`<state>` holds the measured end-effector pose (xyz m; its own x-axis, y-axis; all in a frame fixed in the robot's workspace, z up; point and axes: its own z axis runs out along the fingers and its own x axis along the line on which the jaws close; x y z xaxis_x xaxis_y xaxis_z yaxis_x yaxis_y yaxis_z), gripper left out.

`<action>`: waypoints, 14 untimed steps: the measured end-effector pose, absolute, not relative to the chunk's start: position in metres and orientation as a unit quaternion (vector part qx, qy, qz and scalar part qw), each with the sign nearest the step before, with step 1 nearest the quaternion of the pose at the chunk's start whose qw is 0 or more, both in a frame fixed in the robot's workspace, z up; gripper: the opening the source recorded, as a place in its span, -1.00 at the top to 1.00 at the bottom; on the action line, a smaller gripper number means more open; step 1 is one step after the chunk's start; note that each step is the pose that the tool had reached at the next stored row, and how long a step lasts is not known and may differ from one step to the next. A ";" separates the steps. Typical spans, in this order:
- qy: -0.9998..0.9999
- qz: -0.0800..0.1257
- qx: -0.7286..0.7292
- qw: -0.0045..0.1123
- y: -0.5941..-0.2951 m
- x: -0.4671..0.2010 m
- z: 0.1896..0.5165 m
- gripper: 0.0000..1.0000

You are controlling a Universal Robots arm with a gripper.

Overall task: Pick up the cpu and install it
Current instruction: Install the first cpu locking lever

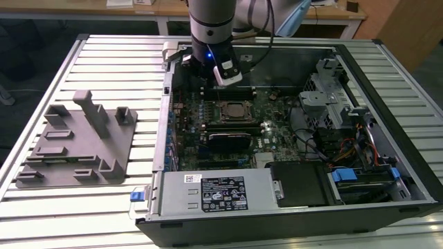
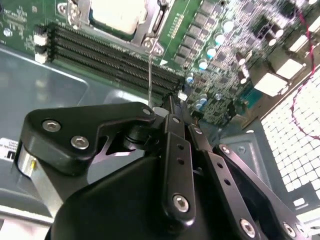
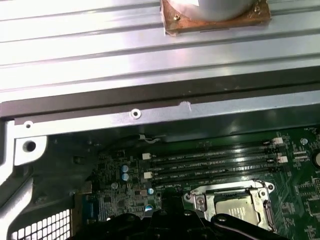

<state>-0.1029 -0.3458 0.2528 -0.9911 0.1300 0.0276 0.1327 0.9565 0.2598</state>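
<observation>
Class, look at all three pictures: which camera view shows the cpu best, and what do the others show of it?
The exterior view: the whole cpu shows, seated in its socket on the motherboard. The first wrist view cuts off its lower part; the second wrist view catches a corner.

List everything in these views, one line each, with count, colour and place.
cpu: one, silver, seated in the socket on the motherboard inside the case.
motherboard: one, green, on the case floor.
memory slots: a few, black, beside the socket in both wrist views.
case: one, black and grey, open, on the table.
power supply: one, grey, at the case's near edge in the exterior view.
tray: one, grey, with upright posts, at the exterior view's left.
table: one, slatted metal.
arm: one, grey and black, reaching into the case.
gripper: one, black, above the memory slots beside the cpu.
</observation>
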 end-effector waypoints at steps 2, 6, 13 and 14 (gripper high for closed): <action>-0.989 -0.133 -0.066 0.005 -0.346 -0.103 0.253 0.79; -0.989 -0.133 -0.066 0.005 -0.346 -0.099 0.253 0.79; -0.989 -0.133 -0.066 0.005 -0.346 -0.091 0.253 0.79; -0.989 -0.133 -0.066 0.005 -0.346 -0.090 0.253 0.79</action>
